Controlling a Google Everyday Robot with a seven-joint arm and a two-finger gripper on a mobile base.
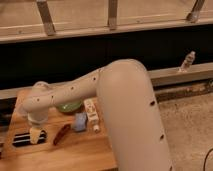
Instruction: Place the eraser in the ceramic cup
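The eraser [22,138], a long flat black block with pale stripes, lies on the wooden table [80,155] at its left side. My gripper [35,133] hangs from the white wrist [37,106] directly over the eraser's right end, its pale fingers still well above the block. The gripper is open and holds nothing. The eraser still rests flat on the table. The ceramic cup does not show in the camera view; my bulky white arm [125,110] covers much of the table's back and right.
A green bowl [68,106] peeks out behind the forearm. A white tube [91,113], a blue-grey pad [80,121] and a slim red object [61,134] lie mid-table. A small bottle [187,61] stands on the ledge at right.
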